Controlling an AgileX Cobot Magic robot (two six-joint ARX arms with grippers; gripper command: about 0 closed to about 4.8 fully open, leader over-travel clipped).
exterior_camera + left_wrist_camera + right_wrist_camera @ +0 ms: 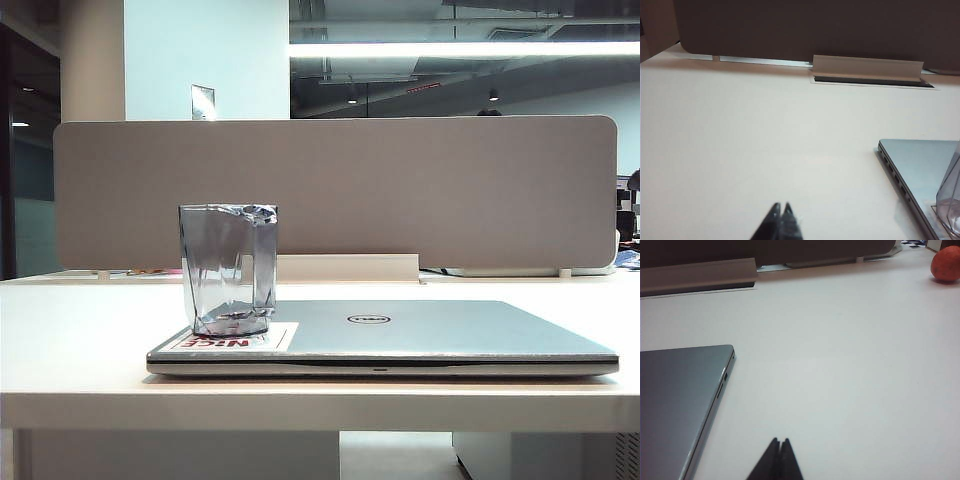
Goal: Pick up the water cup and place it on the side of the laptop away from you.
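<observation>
The water cup (229, 268) is clear and grey-blue. It stands upright on the closed silver laptop (420, 330), on the lid's near left corner by a white-and-red sticker (232, 342). In the left wrist view the laptop (920, 170) shows its side ports, with the cup (950, 195) cut off by the frame edge. My left gripper (781, 206) is shut and empty over bare table, well short of the laptop. The right wrist view shows the laptop's other corner (680, 400). My right gripper (780, 441) is shut and empty beside it. Neither gripper appears in the exterior view.
A grey divider panel (335, 190) stands along the back of the white table (80, 340). A cable slot with a raised flap (867, 70) lies in front of it. An orange-red round object (946, 264) rests at the table's far right.
</observation>
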